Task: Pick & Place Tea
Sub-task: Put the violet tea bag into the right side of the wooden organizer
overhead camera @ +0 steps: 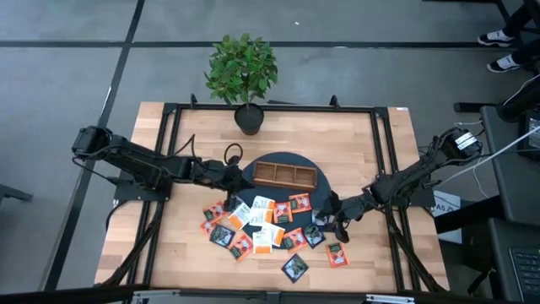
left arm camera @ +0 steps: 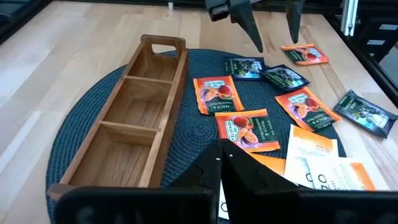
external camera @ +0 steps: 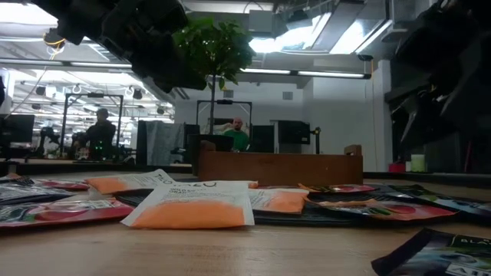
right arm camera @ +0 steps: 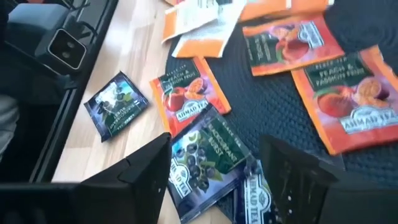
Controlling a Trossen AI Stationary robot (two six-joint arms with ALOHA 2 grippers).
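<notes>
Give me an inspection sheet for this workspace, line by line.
Surface: light wooden table with a round dark woven mat.
Job's things: orange, white and dark tea sachets scattered on the mat's near side and the wood; long brown three-compartment wooden tray on the mat, empty.
Clutter: small potted green plant at the far edge.
Grippers: left gripper shut, beside the tray's left end; right gripper open over a dark blackcurrant sachet.
Cables: black cable loop near the left arm.
Surroundings: seated people beyond the table.
</notes>
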